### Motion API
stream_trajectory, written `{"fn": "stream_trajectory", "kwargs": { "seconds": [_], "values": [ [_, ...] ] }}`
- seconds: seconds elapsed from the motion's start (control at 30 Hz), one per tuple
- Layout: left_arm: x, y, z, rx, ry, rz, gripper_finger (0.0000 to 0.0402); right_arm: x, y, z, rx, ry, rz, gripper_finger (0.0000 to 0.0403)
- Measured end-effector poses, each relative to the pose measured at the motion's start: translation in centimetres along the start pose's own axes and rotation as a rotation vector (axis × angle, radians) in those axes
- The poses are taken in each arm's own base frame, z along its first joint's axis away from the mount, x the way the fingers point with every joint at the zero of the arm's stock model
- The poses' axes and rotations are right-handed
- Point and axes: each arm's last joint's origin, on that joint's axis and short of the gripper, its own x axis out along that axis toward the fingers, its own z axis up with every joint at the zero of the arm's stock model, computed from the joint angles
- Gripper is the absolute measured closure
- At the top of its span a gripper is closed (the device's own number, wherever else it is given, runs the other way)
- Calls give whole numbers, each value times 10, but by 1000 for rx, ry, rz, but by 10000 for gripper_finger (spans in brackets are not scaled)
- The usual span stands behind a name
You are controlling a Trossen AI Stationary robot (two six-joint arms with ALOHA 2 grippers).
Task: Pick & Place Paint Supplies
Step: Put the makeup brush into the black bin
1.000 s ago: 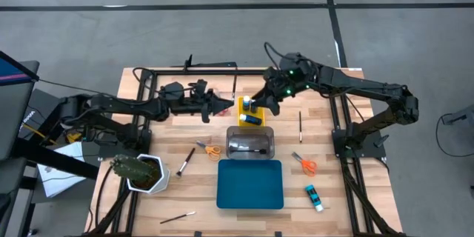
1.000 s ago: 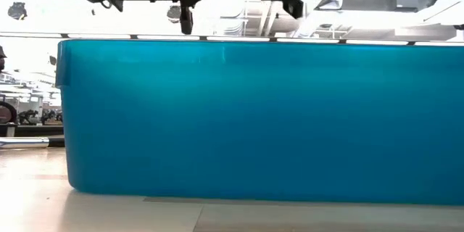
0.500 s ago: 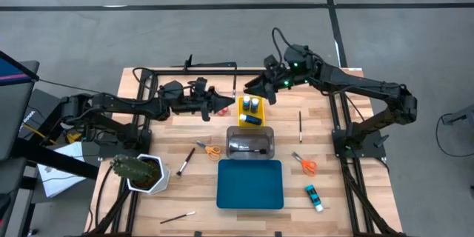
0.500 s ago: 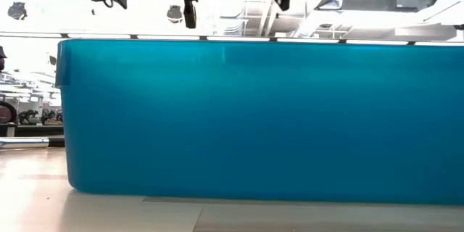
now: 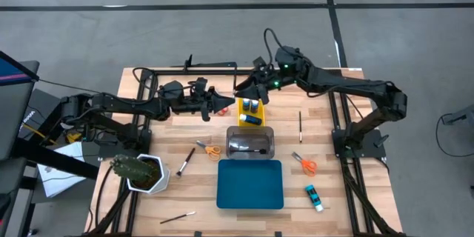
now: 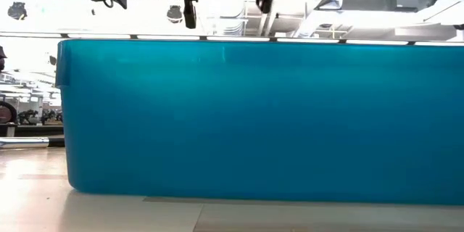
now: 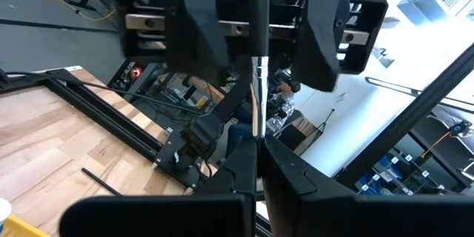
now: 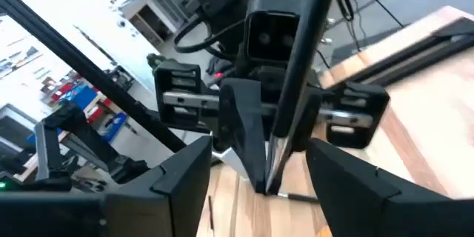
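The blue tray (image 6: 254, 119) hides the wooden table (image 5: 348, 200) in the low view; the left pincer (image 5: 227, 103) pinches a paintbrush (image 7: 257, 52), facing the spread right pincer (image 5: 244, 91).

Even overhead light, soft shadows; low view bg blown out; wrist views blurry.

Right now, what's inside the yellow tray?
The yellow tray holds three blue bottles with white caps, two upright and one lying flat. Its floor beneath them is hidden.
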Motion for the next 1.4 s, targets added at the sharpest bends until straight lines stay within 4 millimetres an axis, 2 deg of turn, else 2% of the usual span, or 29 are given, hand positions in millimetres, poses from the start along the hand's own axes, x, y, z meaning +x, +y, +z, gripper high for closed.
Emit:
{"fn": "stream_trajectory", "kwargs": {
  "seconds": [0.27,0.47,0.63,0.83,1.07,1.23,1.4],
  "values": [
    [0,-3,-3,-2,10,-9,401,1,0,4,-1,-32,28,193],
    [1,-4,-3,-3,6,-5,401,0,-1,6,0,-47,30,222],
    [1,-4,-3,-3,6,-5,401,0,0,6,0,-47,30,277],
    [1,-4,-3,-3,4,-7,401,0,-1,6,-8,-45,29,382],
    [1,-3,-4,-5,3,10,381,0,-1,4,0,-34,24,386],
    [1,-1,-7,-11,34,40,347,-1,-3,4,7,-24,15,386],
    [-1,6,-16,-28,138,91,312,-8,-5,6,21,-16,-2,386]
  ]
}}
